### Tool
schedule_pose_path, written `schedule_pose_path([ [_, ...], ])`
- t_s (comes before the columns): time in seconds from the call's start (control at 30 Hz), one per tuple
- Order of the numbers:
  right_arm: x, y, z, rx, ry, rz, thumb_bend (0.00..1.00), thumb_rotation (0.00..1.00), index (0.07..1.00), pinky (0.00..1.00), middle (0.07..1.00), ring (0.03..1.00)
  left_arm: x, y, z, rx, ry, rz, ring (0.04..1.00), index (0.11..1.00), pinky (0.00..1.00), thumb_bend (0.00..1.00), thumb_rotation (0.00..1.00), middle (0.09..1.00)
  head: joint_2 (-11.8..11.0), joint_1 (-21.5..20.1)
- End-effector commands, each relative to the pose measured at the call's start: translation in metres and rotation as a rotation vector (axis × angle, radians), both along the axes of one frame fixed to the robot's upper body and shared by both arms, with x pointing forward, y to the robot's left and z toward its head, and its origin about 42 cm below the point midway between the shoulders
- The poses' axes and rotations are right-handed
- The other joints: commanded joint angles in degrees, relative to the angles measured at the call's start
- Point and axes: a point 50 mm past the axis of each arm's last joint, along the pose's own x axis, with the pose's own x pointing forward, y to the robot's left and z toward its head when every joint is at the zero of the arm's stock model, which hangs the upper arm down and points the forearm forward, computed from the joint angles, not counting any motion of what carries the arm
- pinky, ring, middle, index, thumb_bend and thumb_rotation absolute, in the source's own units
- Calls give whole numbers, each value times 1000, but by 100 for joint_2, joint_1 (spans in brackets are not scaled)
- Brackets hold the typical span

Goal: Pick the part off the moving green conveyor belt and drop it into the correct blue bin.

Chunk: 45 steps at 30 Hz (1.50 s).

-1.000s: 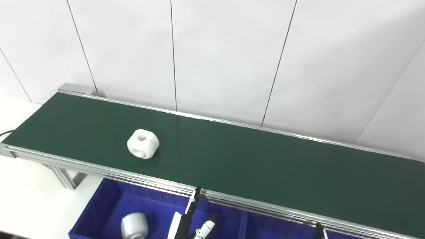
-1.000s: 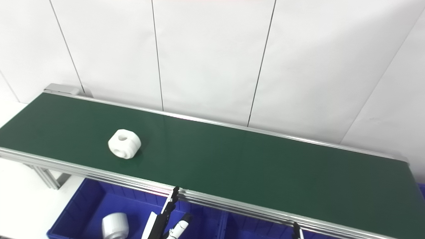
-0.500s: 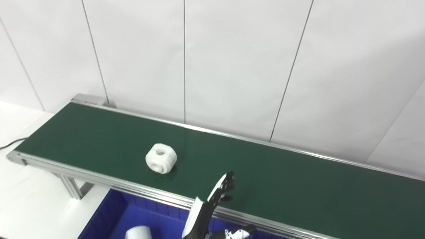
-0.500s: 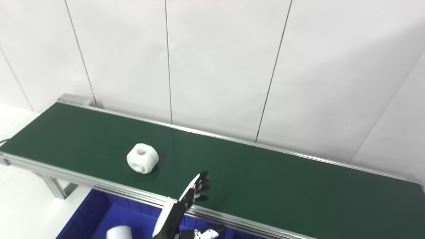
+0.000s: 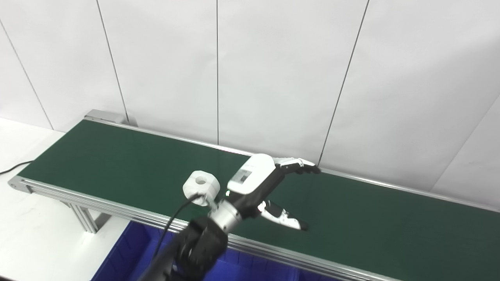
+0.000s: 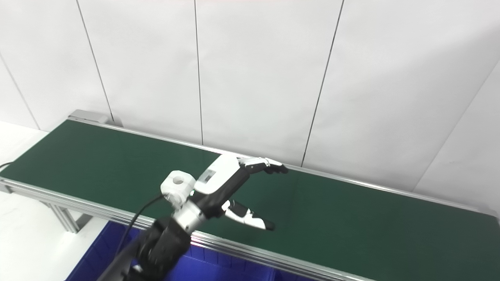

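Note:
A white blocky part (image 5: 200, 189) with a round hole on top lies on the green conveyor belt (image 5: 117, 160), left of centre near the front rail. My left hand (image 5: 262, 183) is raised over the belt just right of the part, open, its fingers stretched to the right and its thumb spread below. It holds nothing and does not touch the part. The part also shows in the right eye view (image 6: 178, 187), next to the hand (image 6: 230, 184). My right hand is out of view.
A blue bin (image 5: 121, 257) sits under the belt's front rail (image 5: 97, 203) at the bottom left, mostly hidden by my arm. A white panelled wall stands behind the belt. A black cable lies on the white table at far left (image 5: 11, 171).
My left hand has risen from below the front rail to above the belt, beside the part. The part has moved a little to the right along the belt.

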Motion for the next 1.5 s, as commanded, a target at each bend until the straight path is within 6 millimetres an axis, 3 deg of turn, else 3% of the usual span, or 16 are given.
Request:
schedule_pose_path([
  [0.0,6,4,13,13,-93,9,824,1000,1000,989,1000,998,16,0,24,49,-86,-22,711,751,695,943,167,747,23,-12],
  [0.23,6,7,15,2,-92,9,857,1000,1000,1000,1000,1000,59,11,22,184,-42,-12,741,750,709,1000,139,770,95,-72],
  [0.43,6,9,16,-7,-96,10,861,1000,1000,1000,1000,1000,79,23,10,247,4,3,772,768,726,980,139,789,164,-121],
  [0.97,3,7,15,29,-91,22,870,1000,1000,1000,1000,997,93,58,-38,417,106,64,801,786,737,969,149,806,269,-193],
  [1.47,0,7,14,41,-86,26,888,983,1000,984,1000,981,110,61,-34,546,37,98,815,781,748,981,174,813,303,-268],
])
